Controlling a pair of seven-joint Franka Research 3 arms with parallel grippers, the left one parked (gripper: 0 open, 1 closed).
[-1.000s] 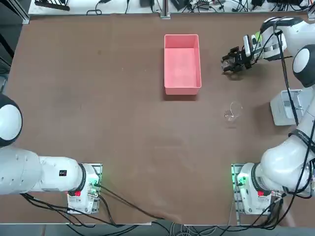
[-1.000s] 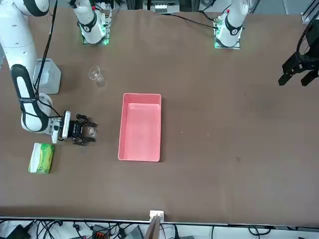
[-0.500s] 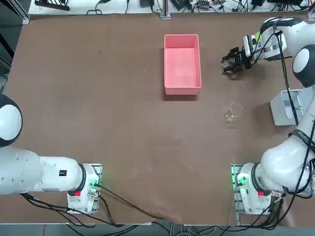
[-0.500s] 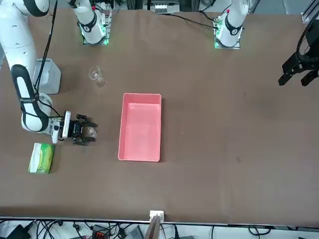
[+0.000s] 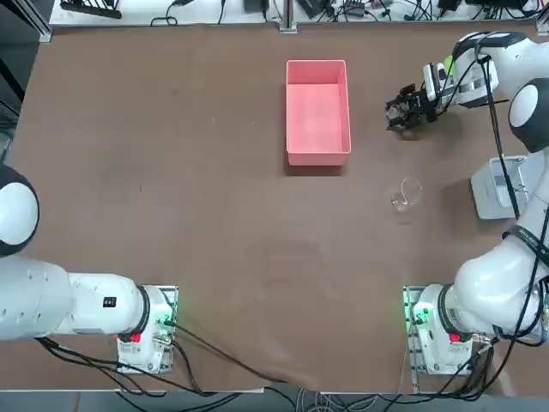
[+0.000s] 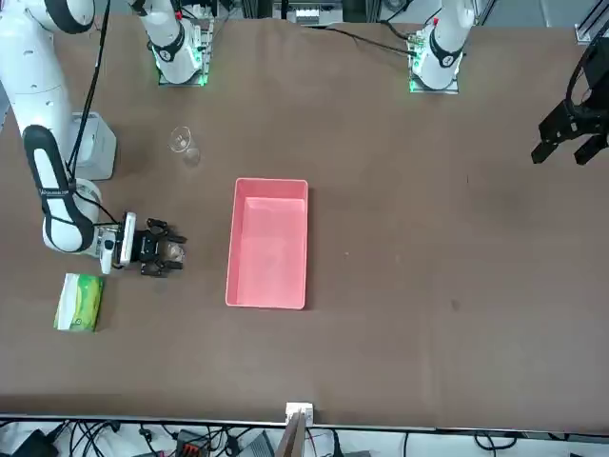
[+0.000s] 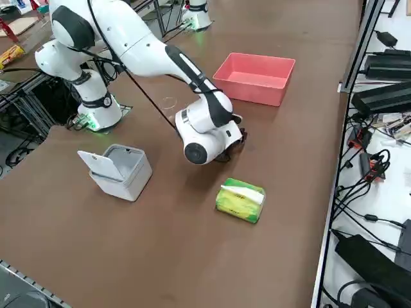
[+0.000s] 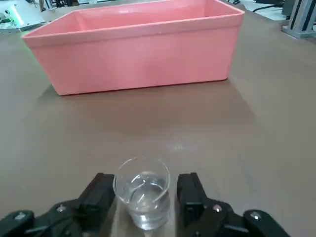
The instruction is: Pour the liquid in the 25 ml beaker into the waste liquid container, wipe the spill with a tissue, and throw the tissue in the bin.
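Observation:
The 25 ml beaker (image 8: 143, 196) is a tiny clear glass with liquid in it, standing upright on the brown table between my right gripper's fingers. My right gripper (image 8: 145, 190) is open, low over the table, with one black finger (image 8: 100, 191) on each side of the glass and a thin gap showing. From the front the gripper (image 6: 164, 253) lies left of the waste liquid container (image 6: 269, 181), a pink tray (image 5: 317, 63) with nothing visible in it. The bin (image 7: 122, 170) stands with its lid up. The tissue as a loose sheet is out of view.
A larger clear beaker (image 5: 407, 195) stands between the gripper and my right arm's base. A green tissue pack (image 7: 240, 199) lies in front of the gripper's wrist near the table edge. The pink tray's wall (image 8: 138, 64) rises just beyond the small beaker.
The right gripper's fingers have drawn slightly closer around the small beaker. Nothing else has moved.

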